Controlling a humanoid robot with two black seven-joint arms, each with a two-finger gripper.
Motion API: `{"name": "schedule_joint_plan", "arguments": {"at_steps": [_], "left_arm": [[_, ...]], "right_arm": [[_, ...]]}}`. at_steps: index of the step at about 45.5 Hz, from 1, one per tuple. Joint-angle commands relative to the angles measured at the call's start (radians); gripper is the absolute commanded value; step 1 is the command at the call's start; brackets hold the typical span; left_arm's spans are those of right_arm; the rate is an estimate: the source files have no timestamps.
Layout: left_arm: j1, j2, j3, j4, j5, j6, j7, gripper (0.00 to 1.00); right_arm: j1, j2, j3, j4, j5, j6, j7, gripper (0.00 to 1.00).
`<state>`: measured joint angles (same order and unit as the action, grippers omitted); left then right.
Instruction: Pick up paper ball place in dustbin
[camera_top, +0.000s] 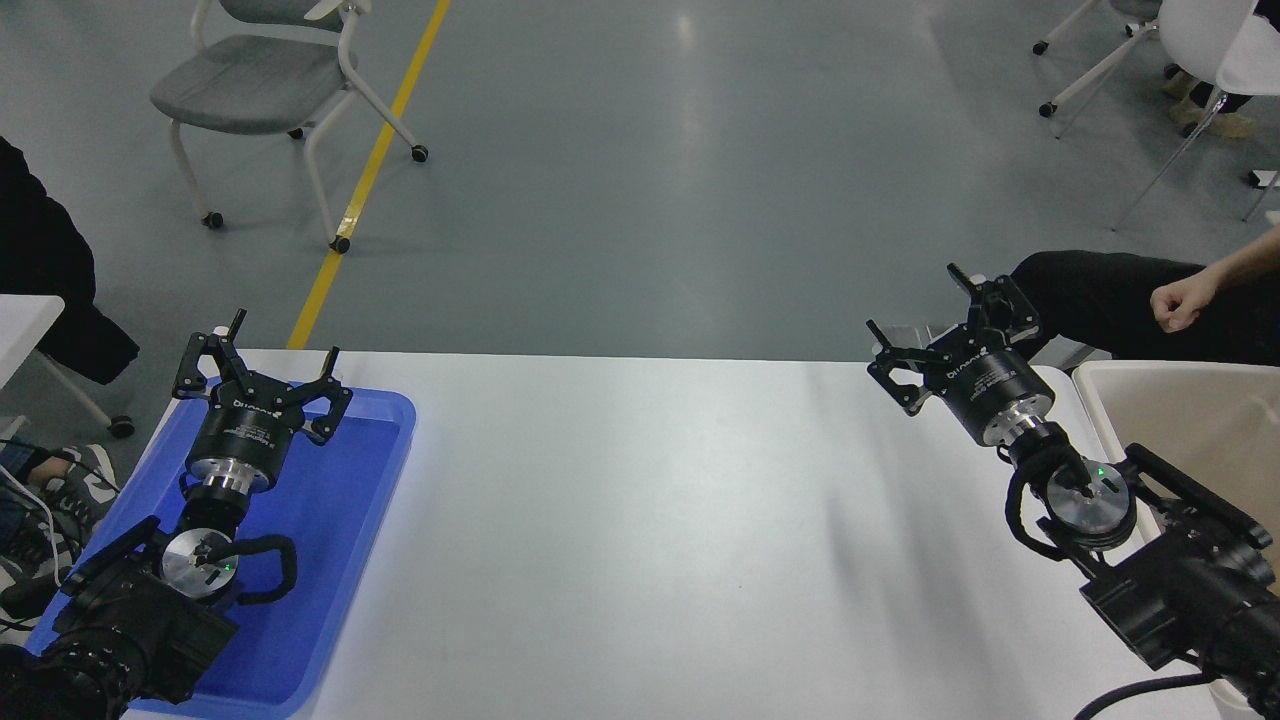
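The tray (340, 560) lies at the table's (650, 540) left, the dustbin (1190, 420) right.

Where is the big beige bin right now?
In the head view, the dustbin stands at the far right, against the white table's right edge, just behind the robot's right arm and its right gripper.

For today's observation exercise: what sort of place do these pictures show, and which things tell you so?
Probably a robotics lab or workshop hall: a grey floor with a yellow floor line, a wheeled chair standing loose, and a white table where two black robot arms work between a blue tray and a dustbin.
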<state>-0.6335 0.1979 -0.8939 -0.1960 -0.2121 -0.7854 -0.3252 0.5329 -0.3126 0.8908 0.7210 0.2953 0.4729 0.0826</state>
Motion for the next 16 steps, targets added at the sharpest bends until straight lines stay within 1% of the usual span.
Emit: {"name": "schedule_joint_plan", "arguments": {"at_steps": [1, 16], "left_arm": [[0.0, 0.0, 0.0, 0.001, -0.001, 0.0, 0.0, 1.0], [0.0, 0.0, 0.0, -0.002, 0.0, 0.0, 0.0, 1.0]], "right_arm": [[-0.056, 0.01, 0.002, -0.052, 0.013, 0.096, 0.0, 1.0], [-0.08, 0.023, 0.004, -0.064, 0.013, 0.109, 0.0, 1.0]]}}
